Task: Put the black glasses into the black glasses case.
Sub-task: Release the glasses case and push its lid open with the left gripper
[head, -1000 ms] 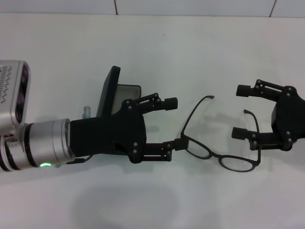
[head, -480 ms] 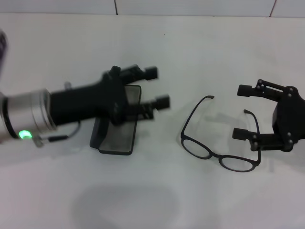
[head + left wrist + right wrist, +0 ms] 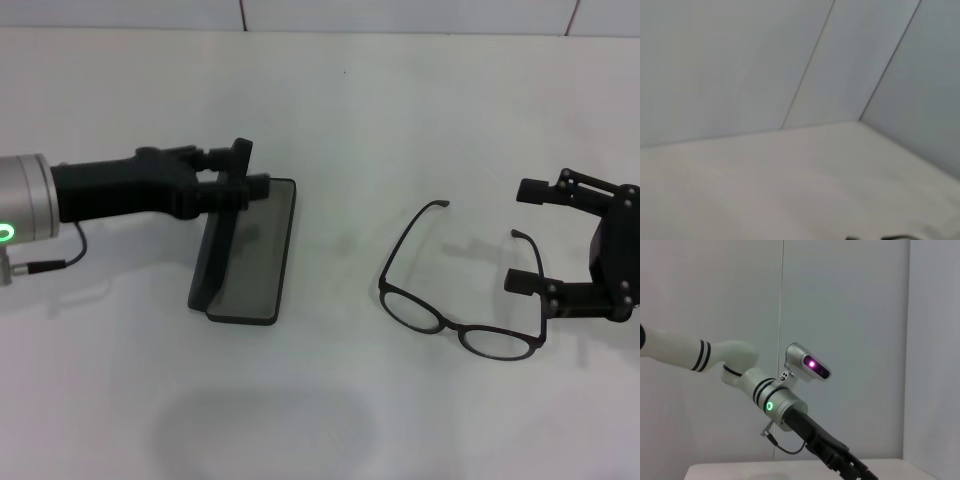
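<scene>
The black glasses (image 3: 452, 323) lie unfolded on the white table right of centre, temples pointing away from me. The black glasses case (image 3: 255, 250) lies open left of centre, its grey lining showing and its lid (image 3: 212, 255) standing up along the left side. My left gripper (image 3: 255, 168) hovers over the far end of the case by the lid's top corner, fingers wide apart and empty. My right gripper (image 3: 515, 236) is open just right of the glasses, and the right temple's tip lies between its fingers.
The table's back edge meets a tiled wall (image 3: 400, 15) at the far side. The right wrist view shows my left arm (image 3: 790, 412) stretched over the table. The left wrist view shows wall and table top, with a dark object's edge at the bottom.
My left gripper has drawn back from the glasses' left lens, swinging left and away to the far end of the case. The glasses and case stayed put. The right gripper shifted slightly right.
</scene>
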`<state>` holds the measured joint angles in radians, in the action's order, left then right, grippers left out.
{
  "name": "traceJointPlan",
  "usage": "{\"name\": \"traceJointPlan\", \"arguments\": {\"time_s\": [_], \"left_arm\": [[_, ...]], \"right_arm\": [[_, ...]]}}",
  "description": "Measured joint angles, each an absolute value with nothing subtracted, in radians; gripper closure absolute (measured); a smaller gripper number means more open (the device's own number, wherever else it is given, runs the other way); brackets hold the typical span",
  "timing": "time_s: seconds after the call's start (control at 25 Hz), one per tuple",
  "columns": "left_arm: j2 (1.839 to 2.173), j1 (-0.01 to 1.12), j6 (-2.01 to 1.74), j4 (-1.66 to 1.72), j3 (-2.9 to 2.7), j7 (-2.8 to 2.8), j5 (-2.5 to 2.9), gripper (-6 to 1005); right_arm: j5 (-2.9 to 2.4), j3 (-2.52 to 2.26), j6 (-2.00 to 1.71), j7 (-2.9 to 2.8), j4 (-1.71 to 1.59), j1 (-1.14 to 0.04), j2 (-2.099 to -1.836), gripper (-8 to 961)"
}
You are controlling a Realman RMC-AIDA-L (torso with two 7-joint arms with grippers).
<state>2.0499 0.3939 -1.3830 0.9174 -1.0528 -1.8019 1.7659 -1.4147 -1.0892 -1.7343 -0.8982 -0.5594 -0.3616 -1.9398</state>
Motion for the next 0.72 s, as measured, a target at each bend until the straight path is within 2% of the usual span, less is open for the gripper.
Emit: {"name": "traceJointPlan", "arguments": {"time_s": [0.2, 0.72], "left_arm": [[2.087, 0.370, -1.344, 0.993, -1.052, -1.856, 1.886, 165], [2.092, 0.357, -1.214, 0.987, -1.126, -1.865, 1.936, 218]], "right_arm": [[-1.417, -1.089, -1.733, -0.898, -0.560, -0.362, -1.941, 68], [-1.419, -1.089, -1.735, -0.899, -0.560, -0.365, -1.944, 68]]}}
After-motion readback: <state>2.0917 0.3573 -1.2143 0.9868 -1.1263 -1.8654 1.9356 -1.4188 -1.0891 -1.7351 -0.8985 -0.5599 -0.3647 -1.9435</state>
